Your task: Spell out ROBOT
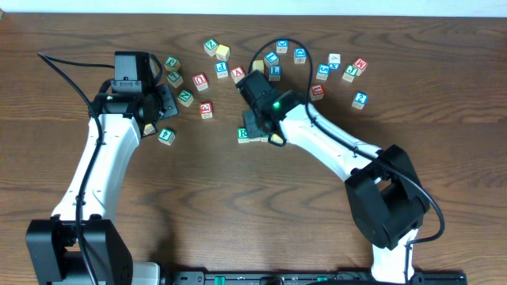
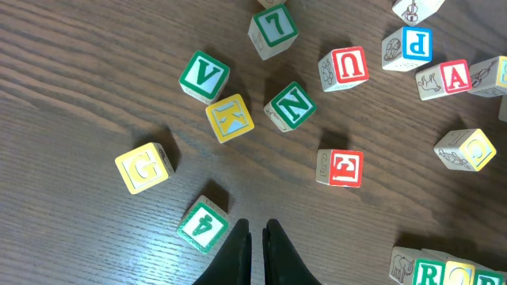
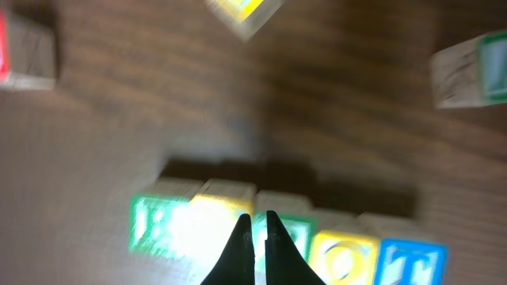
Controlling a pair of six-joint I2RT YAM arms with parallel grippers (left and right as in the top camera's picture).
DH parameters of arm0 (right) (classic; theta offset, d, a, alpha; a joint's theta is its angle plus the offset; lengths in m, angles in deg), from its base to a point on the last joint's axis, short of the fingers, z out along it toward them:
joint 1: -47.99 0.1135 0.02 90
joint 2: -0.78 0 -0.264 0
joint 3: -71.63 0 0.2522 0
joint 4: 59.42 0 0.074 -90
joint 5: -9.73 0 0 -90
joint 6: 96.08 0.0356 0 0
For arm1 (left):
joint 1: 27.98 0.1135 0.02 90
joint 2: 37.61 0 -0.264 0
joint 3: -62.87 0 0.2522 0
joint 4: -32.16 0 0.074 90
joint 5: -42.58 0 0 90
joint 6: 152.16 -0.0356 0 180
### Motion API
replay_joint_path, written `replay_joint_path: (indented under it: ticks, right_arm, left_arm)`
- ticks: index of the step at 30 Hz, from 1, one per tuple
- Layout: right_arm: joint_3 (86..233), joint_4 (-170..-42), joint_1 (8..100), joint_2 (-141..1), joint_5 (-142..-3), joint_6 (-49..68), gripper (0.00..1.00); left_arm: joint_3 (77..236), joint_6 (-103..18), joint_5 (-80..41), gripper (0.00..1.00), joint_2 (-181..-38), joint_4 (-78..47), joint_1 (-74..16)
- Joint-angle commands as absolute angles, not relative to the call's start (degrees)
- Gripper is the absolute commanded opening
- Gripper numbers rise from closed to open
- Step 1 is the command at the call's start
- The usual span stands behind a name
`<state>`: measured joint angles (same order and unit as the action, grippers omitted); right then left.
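A row of letter blocks lies on the table: green, yellow, green, yellow, blue, blurred in the right wrist view. In the overhead view only its green R block shows clearly beside my right arm. My right gripper is shut and empty, hovering over the middle of the row. My left gripper is shut and empty, next to a green "4" block. The row's R end also shows in the left wrist view.
Loose blocks lie around the left gripper: yellow G, green V, yellow K, green N, red E, red U. More blocks are scattered along the back, such as a blue one.
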<state>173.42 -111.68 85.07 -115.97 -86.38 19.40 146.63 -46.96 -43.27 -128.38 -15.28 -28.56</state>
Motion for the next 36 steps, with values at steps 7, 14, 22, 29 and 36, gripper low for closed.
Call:
replay_joint_path:
  ticks: [7, 14, 22, 29, 36]
  right_arm:
    - [174.2, -112.1, 84.0, -115.6, -90.6, 21.3, 0.01]
    - [174.2, -116.4, 83.4, -111.6, -84.8, 20.9, 0.01]
    - [173.1, -125.3, 83.6, -111.1, -82.9, 20.7, 0.01]
    - [169.8, -123.6, 83.7, -113.5, -82.9, 22.7, 0.01]
    - [165.9, -119.0, 82.7, -114.0, -82.8, 23.1, 0.02]
  left_arm:
    - [146.1, -46.6, -43.6, 0.08, -129.5, -15.6, -28.3]
    - [146.1, -46.6, -43.6, 0.08, -131.0, -15.6, -28.3]
    - [146.1, -46.6, -43.6, 0.08, -131.8, -15.7, -28.3]
    - [146.1, -46.6, -43.6, 0.07, -131.8, -16.1, -28.3]
    - [146.1, -46.6, -43.6, 0.08, -131.8, -16.1, -28.3]
